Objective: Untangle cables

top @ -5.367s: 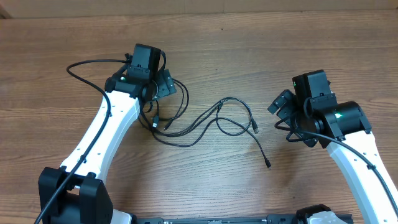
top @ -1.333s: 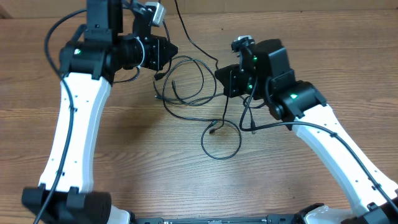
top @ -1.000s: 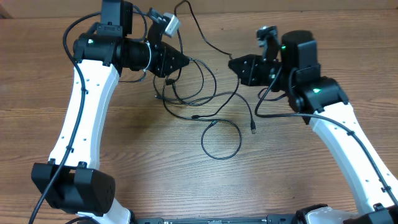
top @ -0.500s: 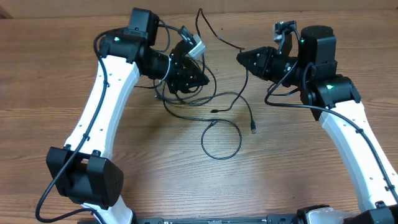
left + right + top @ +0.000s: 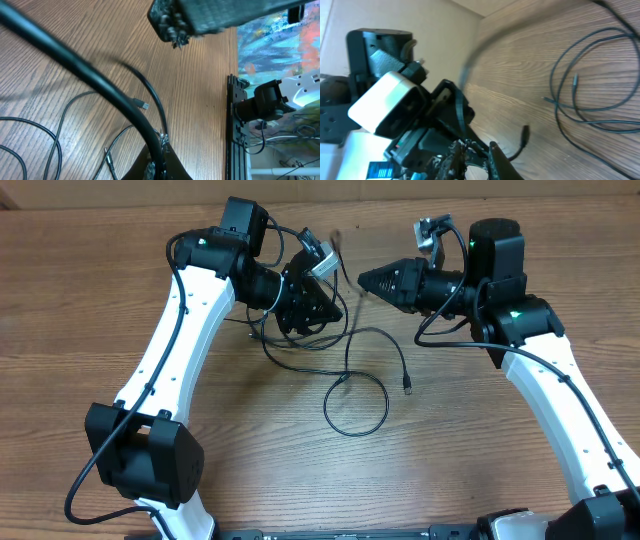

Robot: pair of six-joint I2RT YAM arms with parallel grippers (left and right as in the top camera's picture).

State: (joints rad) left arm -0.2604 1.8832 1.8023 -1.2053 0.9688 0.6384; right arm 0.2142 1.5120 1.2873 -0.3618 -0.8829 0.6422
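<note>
Thin black cables (image 5: 290, 350) lie tangled on the wooden table, with one round loop (image 5: 387, 405) and a free plug end (image 5: 407, 389) nearer the front. My left gripper (image 5: 336, 310) is raised over the tangle and shut on a cable (image 5: 100, 80), which runs straight into the closed jaws of that gripper (image 5: 161, 150). Just to its right, my right gripper (image 5: 362, 279) points left at it. In the right wrist view the right gripper (image 5: 475, 146) stands slightly open with nothing clearly in the gap. A blurred cable (image 5: 470, 60) swings above it, and a plug (image 5: 524, 134) hangs close by.
A black rail (image 5: 235, 115) runs along the table's front edge. The left gripper (image 5: 390, 110) fills the space directly ahead of the right gripper. Both arms' own thicker wires (image 5: 440, 335) hang beside them.
The right jaws have parted a little and the cable they held in a slack arch now whips loose. Both grippers have drawn closer together; the left stays shut on its cable.
</note>
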